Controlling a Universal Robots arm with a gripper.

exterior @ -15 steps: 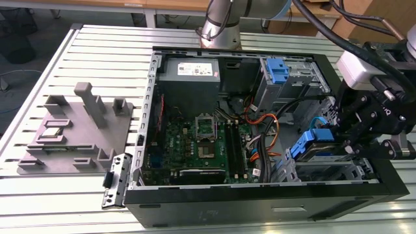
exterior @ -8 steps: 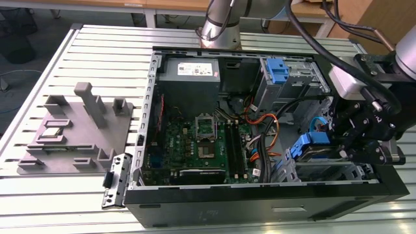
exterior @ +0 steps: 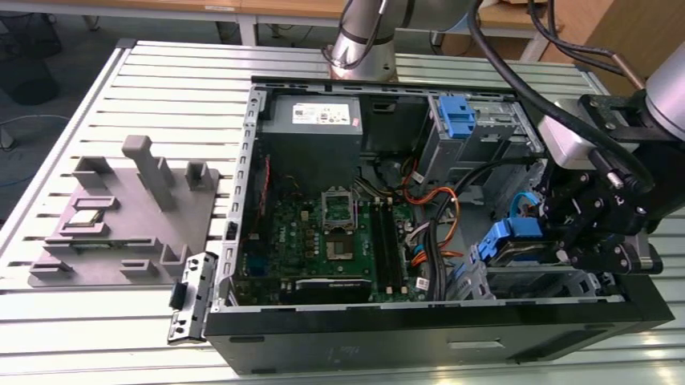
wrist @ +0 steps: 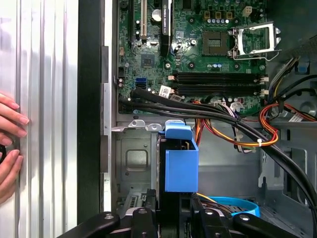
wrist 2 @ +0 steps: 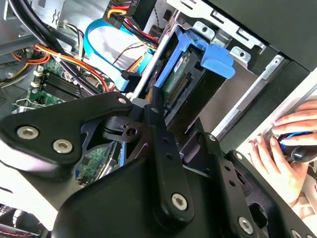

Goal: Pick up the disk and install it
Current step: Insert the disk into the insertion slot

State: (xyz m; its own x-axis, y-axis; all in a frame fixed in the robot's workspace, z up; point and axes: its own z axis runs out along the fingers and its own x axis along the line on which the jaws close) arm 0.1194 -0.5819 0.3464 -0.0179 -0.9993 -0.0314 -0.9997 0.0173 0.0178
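Observation:
The disk [exterior: 512, 245], a drive edged with blue plastic rails, hangs at the near corner of the open computer case [exterior: 428, 341] on the exterior view's right, just above the metal drive cage [exterior: 541, 285]. My gripper [exterior: 557, 233] is shut on it from the right. In the first wrist view the disk's blue end tab [wrist: 181, 163] stands up between the black fingers [wrist: 141, 220], over the bay floor [wrist: 131, 161]. In the second wrist view the disk [wrist 2: 190, 74] shows its connector edge past my gripper [wrist 2: 161, 116], with its rail close to the cage wall [wrist 2: 237, 54].
Bundled cables [wrist: 223, 119] run across just beyond the disk. The motherboard [exterior: 321, 241], a grey power-supply box [exterior: 313, 116] and a blue bracket in the upper bay [exterior: 457, 120] are inside the case. A grey fixture [exterior: 128, 208] lies left. A person's hand [wrist 2: 285, 144] rests beside the case.

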